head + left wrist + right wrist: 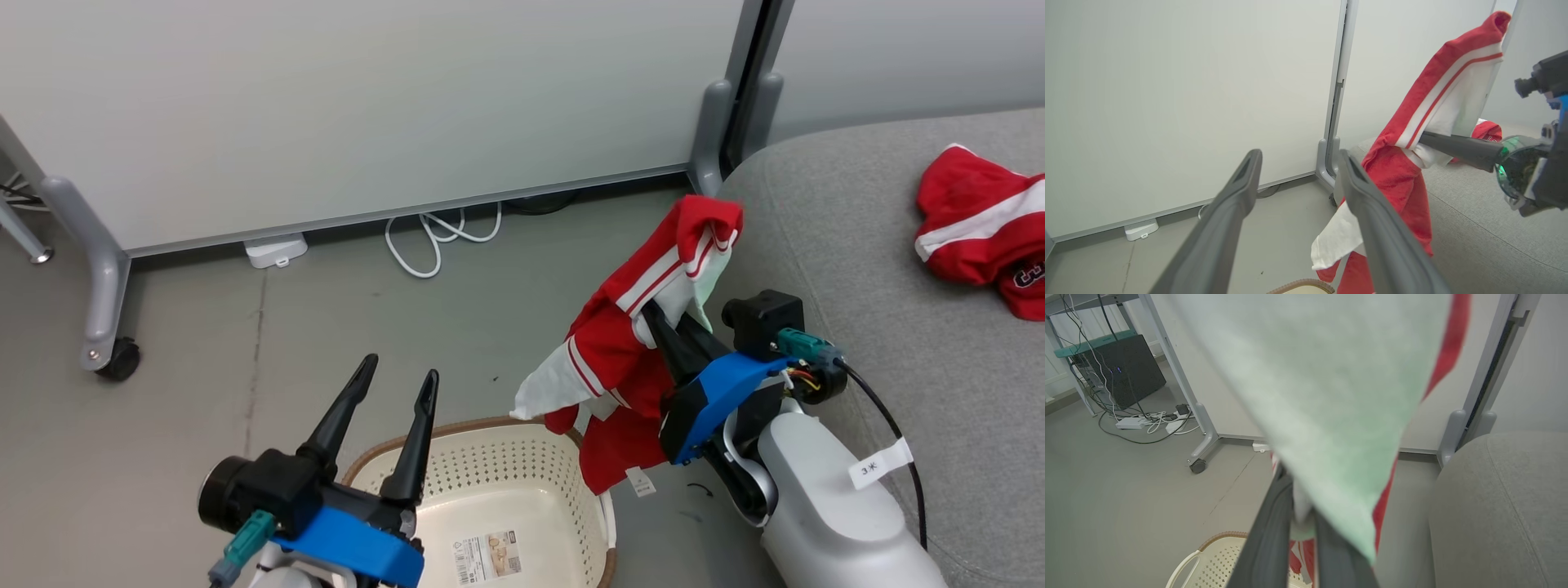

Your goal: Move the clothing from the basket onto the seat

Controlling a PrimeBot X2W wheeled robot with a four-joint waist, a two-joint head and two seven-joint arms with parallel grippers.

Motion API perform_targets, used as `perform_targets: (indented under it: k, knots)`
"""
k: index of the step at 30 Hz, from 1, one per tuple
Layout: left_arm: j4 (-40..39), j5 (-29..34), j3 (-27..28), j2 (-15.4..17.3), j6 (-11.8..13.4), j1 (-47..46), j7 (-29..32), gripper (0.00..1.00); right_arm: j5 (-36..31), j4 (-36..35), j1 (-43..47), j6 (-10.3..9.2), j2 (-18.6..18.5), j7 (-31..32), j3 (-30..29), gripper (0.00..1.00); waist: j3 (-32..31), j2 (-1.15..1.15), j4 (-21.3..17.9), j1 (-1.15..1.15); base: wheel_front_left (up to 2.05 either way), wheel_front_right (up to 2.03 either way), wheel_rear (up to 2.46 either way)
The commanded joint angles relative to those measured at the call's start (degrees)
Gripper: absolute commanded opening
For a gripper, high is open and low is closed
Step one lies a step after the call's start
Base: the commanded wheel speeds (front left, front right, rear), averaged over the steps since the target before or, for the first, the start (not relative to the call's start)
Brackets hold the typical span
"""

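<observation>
My right gripper [653, 314] is shut on a red garment with white stripes [637, 343]; the cloth drapes over its fingers and hangs above the right edge of the cream basket [522, 457], beside the grey seat [857, 269]. In the right wrist view the pale inside of that garment [1339, 396] covers the fingers [1274, 522]. A second red garment with a dark logo [984, 229] lies on the seat at the far right. My left gripper [400, 367] stands open above the basket's left side, holding nothing. The left wrist view shows the held garment [1425, 134] to its right.
A white partition on wheeled grey legs [106, 310] stands behind, with a white cable loop [433, 237] and a small white box [276, 249] on the floor. A dark box and tangled cables [1122, 371] sit further left. The basket's bottom bears a label sticker [487, 557].
</observation>
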Motion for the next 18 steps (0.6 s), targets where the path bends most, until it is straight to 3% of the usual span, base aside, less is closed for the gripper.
perform_targets:
  k: [1, 9, 18]
  knots:
    - [-0.41, 0.99, 0.90, -0.47, -0.25, 1.17, -0.17, 1.00, -0.63, -0.68, 0.74, 0.03, -0.05, 0.07, -0.54, 0.00, 0.03, 0.00, -0.29, 0.00, 0.00, 0.00, 0.00]
    - [-0.31, 4.28, 4.82, -3.06, -1.71, 3.66, -0.17, 1.00, -1.49, -3.62, 2.54, 0.03, -0.05, 1.48, -2.18, 0.00, 0.16, 0.00, -1.63, 0.00, 0.00, 0.00, 0.00]
    - [0.35, 5.56, 5.84, -3.27, -2.16, 3.29, -0.17, 1.00, -0.79, -6.57, 3.77, 0.03, -0.06, 2.36, -2.48, 0.00, 1.05, 0.00, -5.96, 0.00, 0.00, 0.00, 0.00]
